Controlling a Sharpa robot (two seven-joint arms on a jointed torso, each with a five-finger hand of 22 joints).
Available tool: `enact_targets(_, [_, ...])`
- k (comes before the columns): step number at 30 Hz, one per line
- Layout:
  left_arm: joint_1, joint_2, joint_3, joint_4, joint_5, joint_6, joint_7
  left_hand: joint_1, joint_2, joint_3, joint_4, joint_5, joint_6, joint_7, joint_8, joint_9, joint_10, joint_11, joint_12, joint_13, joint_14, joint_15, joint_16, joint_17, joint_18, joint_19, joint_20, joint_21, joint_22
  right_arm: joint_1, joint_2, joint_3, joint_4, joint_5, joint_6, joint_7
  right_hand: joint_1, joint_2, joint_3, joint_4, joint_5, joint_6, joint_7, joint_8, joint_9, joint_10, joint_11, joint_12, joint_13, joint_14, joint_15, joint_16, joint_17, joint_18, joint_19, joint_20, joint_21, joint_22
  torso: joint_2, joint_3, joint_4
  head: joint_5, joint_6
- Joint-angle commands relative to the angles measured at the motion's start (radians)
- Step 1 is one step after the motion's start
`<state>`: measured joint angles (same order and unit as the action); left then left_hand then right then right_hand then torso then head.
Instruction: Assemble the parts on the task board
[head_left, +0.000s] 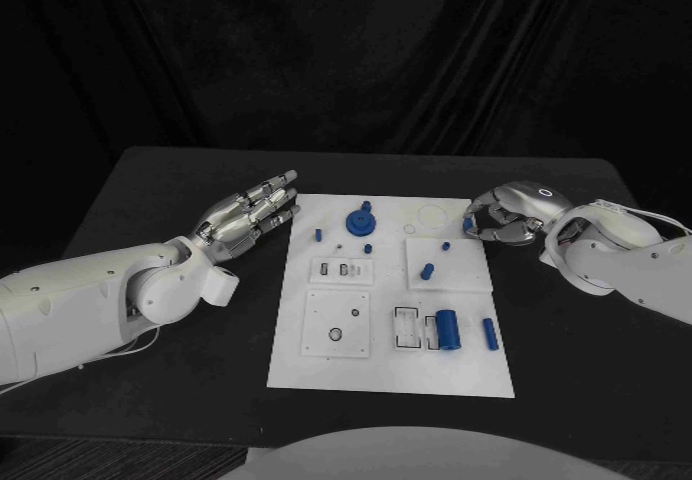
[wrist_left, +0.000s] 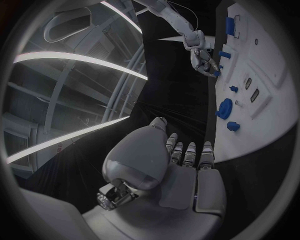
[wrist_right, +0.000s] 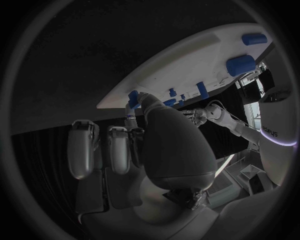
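Note:
The white task board (head_left: 389, 372) lies in the middle of the black table. On it are a round blue part (head_left: 359, 218), a blue peg (head_left: 427, 268), a thick blue cylinder (head_left: 447, 328) and a blue rod (head_left: 490, 333). My left hand (head_left: 253, 215) hovers beside the board's far left edge, fingers stretched out and apart, holding nothing; its palm (wrist_left: 181, 165) also appears in the left wrist view. My right hand (head_left: 500, 215) is at the board's far right corner and pinches a small blue part (head_left: 469, 223) between thumb and fingertip (wrist_right: 133, 96). The left wrist view shows that hand (wrist_left: 201, 55) too.
Two raised white plates with slots sit on the board's left half (head_left: 340, 270) (head_left: 336, 323), and another lies at the right (head_left: 449, 262). A thin circle is marked on the board near the far edge. Black table (head_left: 173, 400) surrounds the board.

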<state>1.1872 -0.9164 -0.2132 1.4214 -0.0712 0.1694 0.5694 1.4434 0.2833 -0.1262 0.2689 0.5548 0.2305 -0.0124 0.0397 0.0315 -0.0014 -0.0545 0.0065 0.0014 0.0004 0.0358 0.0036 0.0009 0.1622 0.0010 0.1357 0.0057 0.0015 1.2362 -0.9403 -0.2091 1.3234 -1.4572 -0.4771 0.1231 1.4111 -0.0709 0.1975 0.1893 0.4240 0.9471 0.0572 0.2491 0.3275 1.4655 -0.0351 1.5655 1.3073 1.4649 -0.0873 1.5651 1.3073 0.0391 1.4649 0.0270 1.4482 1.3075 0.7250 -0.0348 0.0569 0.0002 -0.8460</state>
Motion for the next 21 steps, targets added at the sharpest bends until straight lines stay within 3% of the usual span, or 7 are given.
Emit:
enact_targets(1, [-0.002, -0.001, 0.001, 0.002, -0.004, 0.017, 0.009, 0.009, 0.001, 0.005, 0.001, 0.005, 0.000, 0.004, 0.003, 0.001, 0.001, 0.008, -0.007, -0.001, 0.000, 0.007, -0.004, -0.001, 0.010, -0.001, 0.008, -0.006, -0.002, -0.002, -0.008, 0.001, 0.026, 0.036, -0.084, 0.030, 0.002, 0.014, 0.000, -0.007, 0.015, 0.013, 0.001, 0.011, 0.049, 0.105, 0.004, 0.005, 0.263, 0.106, 0.000, 0.006, 0.263, -0.007, 0.037, -0.001, -0.005, 0.221, 0.000, 0.0001, 0.0000, 0.002, 0.001])
enact_targets(6, [-0.002, -0.002, 0.001, 0.002, -0.004, 0.016, 0.008, 0.009, 0.001, 0.005, 0.001, 0.005, 0.001, 0.004, 0.004, 0.001, 0.001, 0.008, -0.007, -0.001, 0.000, 0.007, -0.004, -0.001, 0.010, -0.001, 0.008, -0.006, -0.002, 0.027, -0.030, 0.001, 0.126, 0.048, -0.105, 0.024, 0.000, 0.011, -0.001, -0.010, 0.023, 0.012, 0.005, 0.012, 0.054, 0.105, 0.007, 0.005, 0.263, 0.106, 0.002, 0.006, 0.263, -0.007, 0.036, -0.001, -0.006, 0.220, 0.000, 0.0001, -0.0008, 0.004, -0.001])
enact_targets(12, [-0.003, 0.001, 0.001, 0.001, -0.004, 0.016, 0.007, 0.009, 0.001, 0.005, 0.001, 0.005, 0.001, 0.004, 0.004, 0.001, 0.001, 0.008, -0.007, -0.001, 0.000, 0.008, -0.004, -0.001, 0.010, -0.001, 0.008, -0.006, -0.002, 0.053, -0.024, 0.001, 0.236, 0.051, -0.091, 0.020, -0.003, 0.009, -0.001, -0.013, 0.032, 0.012, 0.008, 0.012, 0.059, 0.105, 0.010, 0.005, 0.263, 0.106, 0.004, 0.006, 0.263, -0.007, 0.037, 0.001, -0.006, 0.220, -0.001, 0.0004, -0.0030, 0.001, 0.000])
enact_targets(16, [-0.003, 0.003, 0.001, 0.003, -0.004, 0.017, 0.007, 0.009, 0.001, 0.005, 0.001, 0.005, 0.001, 0.004, 0.004, 0.001, 0.001, 0.008, -0.007, -0.001, 0.000, 0.008, -0.004, -0.001, 0.010, -0.001, 0.008, -0.006, -0.002, 0.050, 0.009, 0.001, 0.275, 0.052, -0.045, 0.018, -0.004, 0.009, -0.001, -0.014, 0.034, 0.013, 0.009, 0.013, 0.060, 0.105, 0.010, 0.005, 0.263, 0.106, 0.004, 0.006, 0.263, -0.006, 0.036, 0.001, -0.008, 0.220, -0.002, -0.0004, -0.0011, 0.001, -0.001])
enact_targets(21, [-0.003, 0.003, 0.001, 0.005, -0.004, 0.016, 0.007, 0.009, 0.001, 0.005, 0.001, 0.005, 0.001, 0.004, 0.004, 0.001, 0.001, 0.008, -0.007, -0.001, 0.000, 0.008, -0.004, -0.001, 0.010, -0.001, 0.008, -0.006, -0.002, 0.029, 0.057, 0.001, 0.278, 0.052, -0.002, 0.015, -0.005, 0.009, -0.001, -0.015, 0.036, 0.014, 0.011, 0.014, 0.063, 0.105, 0.012, 0.005, 0.263, 0.106, 0.006, 0.006, 0.263, -0.004, 0.032, 0.002, -0.015, 0.217, 0.000, -0.0009, 0.0030, -0.001, 0.002])
